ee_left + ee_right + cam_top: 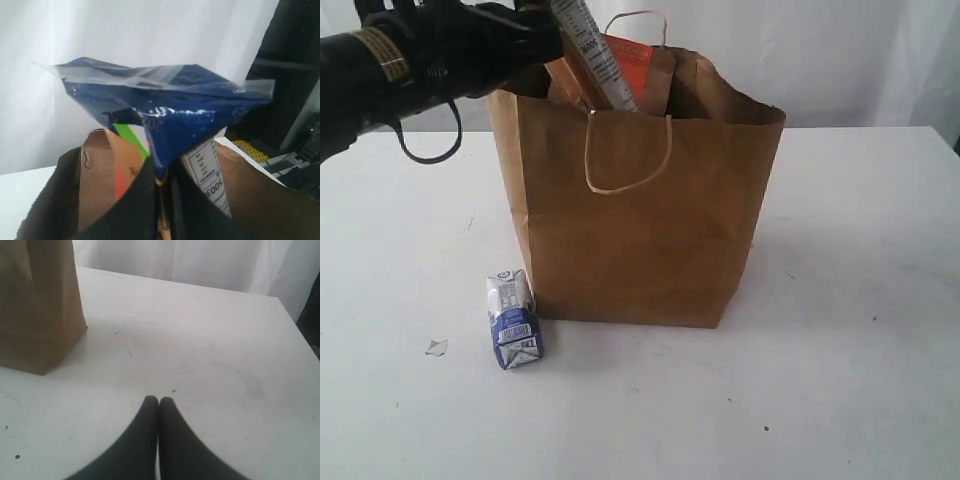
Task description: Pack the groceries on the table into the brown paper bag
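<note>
The white surface [840, 380] carries everything. The brown paper bag [640, 230] stands upright and open about midway between the left and right edges, and closer to the far edge than the near one. One cord handle hangs down over its front wall.

The left arm [390, 60] reaches in over the bag's left rim. Its end effector [162, 182] is clamped on one end of the blue spaghetti packet [165, 107]. The packet slants out of the bag's mouth, its lower part hidden inside. Beside it, the brown pouch with orange label [635, 65] stands in the bag, its top showing above the rim.

The right end effector [159, 405] hangs over bare surface to the right of the bag and apart from it. Its fingers are pressed together with nothing between them.

The small blue-white carton [513, 320] lies on the surface just beside the bag's near left corner; whether they touch I cannot tell. A small pale scrap [437, 347] lies to the carton's left.
</note>
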You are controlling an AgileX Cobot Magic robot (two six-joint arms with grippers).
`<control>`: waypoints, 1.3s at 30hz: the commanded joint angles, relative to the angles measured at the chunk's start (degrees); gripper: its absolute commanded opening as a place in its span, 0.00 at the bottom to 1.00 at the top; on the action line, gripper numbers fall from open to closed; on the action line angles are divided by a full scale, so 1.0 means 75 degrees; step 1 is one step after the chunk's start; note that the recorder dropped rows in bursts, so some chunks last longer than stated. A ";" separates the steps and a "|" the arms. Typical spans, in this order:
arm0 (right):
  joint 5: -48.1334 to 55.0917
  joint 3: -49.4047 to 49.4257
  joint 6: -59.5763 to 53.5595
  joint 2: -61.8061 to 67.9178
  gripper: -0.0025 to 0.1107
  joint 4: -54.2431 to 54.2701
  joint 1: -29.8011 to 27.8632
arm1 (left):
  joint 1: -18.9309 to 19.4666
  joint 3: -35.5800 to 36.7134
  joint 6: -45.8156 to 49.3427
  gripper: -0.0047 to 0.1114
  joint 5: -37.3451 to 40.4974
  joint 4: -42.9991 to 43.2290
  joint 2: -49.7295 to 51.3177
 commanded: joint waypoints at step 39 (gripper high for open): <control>-0.0021 0.0039 0.0032 -0.0046 0.02 -0.0006 -0.0033 | -0.0001 0.1303 0.0419 0.04 0.0250 0.0224 -0.1348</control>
